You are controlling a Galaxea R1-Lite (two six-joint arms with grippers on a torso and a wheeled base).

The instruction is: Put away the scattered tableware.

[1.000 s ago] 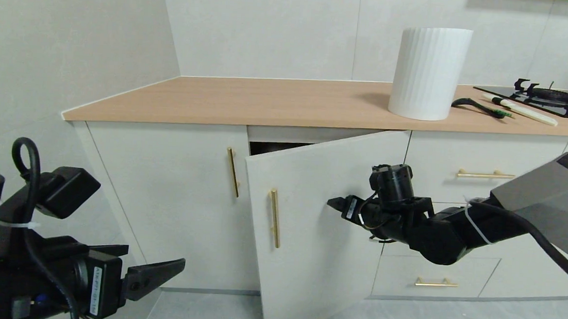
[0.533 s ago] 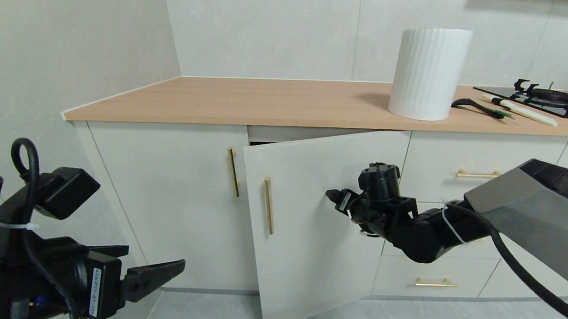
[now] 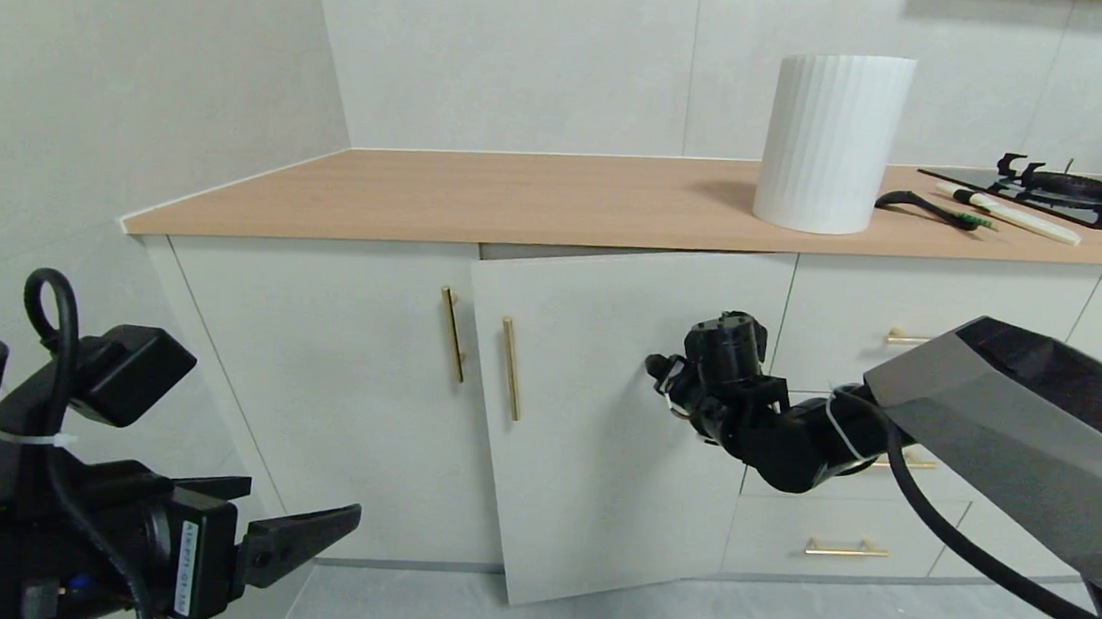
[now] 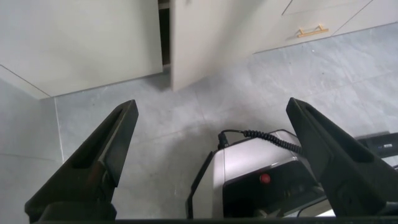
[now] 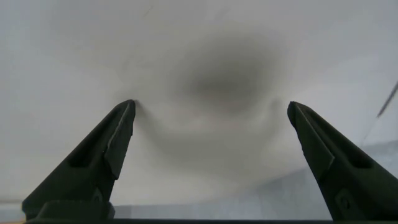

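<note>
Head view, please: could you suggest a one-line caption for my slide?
Open right gripper at a slightly ajar cabinet door, below a wooden counter holding a white ribbed container.

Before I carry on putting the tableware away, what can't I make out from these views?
Cabinet inside: head view, the almost shut cabinet door covers it.
White ribbed container contents: head view, its wall hides them.
Utensils beside it: head view, too small to identify.
Stove: cut off by the head view's right edge.
Right gripper contact with the door: right wrist view too close to tell.
</note>
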